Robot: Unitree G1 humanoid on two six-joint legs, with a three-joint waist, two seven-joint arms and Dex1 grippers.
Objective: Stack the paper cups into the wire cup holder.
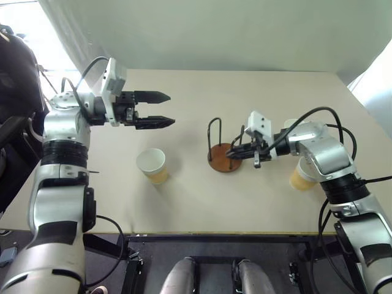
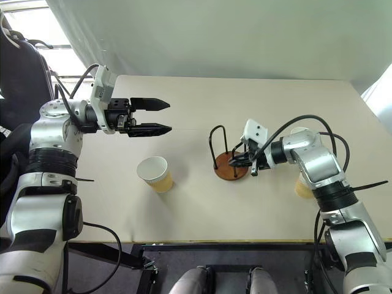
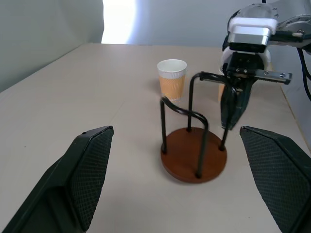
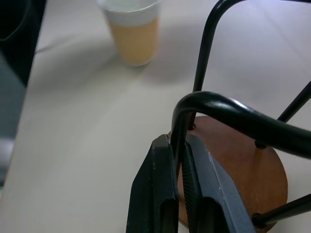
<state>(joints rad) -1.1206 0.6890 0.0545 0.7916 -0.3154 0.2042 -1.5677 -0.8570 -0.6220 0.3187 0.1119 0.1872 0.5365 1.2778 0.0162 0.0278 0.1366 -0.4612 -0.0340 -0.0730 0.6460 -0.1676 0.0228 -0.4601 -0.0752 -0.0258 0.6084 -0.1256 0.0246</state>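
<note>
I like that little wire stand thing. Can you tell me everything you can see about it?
The wire cup holder has a round reddish-brown base that looks like wood, with thin black wire loops rising upright from it. It stands empty near the middle of the tan table, with no cup inside yet. The right gripper is shut on one wire loop, pinching it between its black fingers. A paper cup stands apart from it.

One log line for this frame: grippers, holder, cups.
left gripper: open, raised, empty | right gripper: shut on wire cup holder loop | paper cups: on table, none stacked

Tan paper cups (image 1: pixel 153 165), reddish-brown-based black wire cup holder (image 1: pixel 223 158).
</note>
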